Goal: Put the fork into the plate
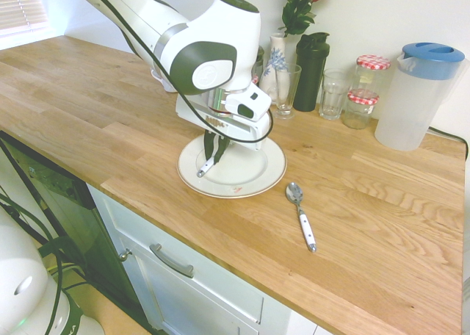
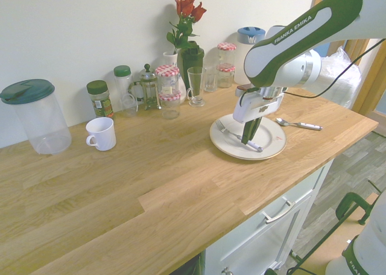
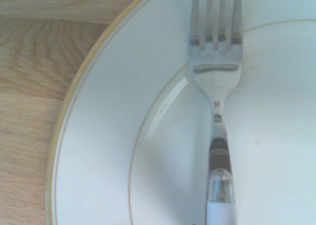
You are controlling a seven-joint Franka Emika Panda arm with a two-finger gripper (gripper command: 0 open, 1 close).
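Note:
The cream-white plate (image 1: pixel 253 170) sits near the counter's front edge, with a small reddish mark on its near rim. The fork (image 1: pixel 203 170) lies across it, silver tines toward the back and white handle toward the front. My gripper (image 1: pixel 214 159) points straight down over the plate, its dark fingers closed together on the fork's handle. From the other side, the fork (image 2: pixel 223 128) runs across the plate (image 2: pixel 272 135) under my gripper (image 2: pixel 249 141). Close up, the fork (image 3: pixel 216 72) rests low over the plate's (image 3: pixel 108 111) inner well.
A white-handled spoon (image 1: pixel 301 216) lies on the wood just right of the plate. Along the wall stand a vase with roses (image 1: pixel 277 63), glasses, jars, a dark bottle and a blue-lidded pitcher (image 1: pixel 415 92). A white mug (image 2: pixel 101 133) stands further along.

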